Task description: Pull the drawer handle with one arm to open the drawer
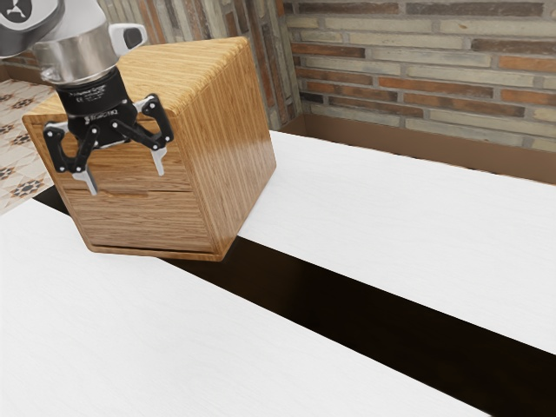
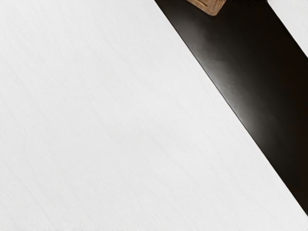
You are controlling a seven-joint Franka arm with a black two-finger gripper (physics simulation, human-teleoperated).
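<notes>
Wooden cabinet (image 1: 221,122) at the exterior view's far left on the tabletop (image 1: 391,217): rigid, probably heavy, drawer (image 1: 148,221) likely sliding smoothly. Hand (image 1: 126,174) spread wide, empty, hovering before its front. Grip spot too unclear to place.

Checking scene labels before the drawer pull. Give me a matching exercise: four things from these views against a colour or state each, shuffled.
Things:
1. gripper
2. drawer cabinet
3. table surface
4. strip running between the two table panels

Colour or state:
A. white
B. open, nothing between the fingers
C. black
D. brown wood grain

Pairs: 1-B, 2-D, 3-A, 4-C
</notes>
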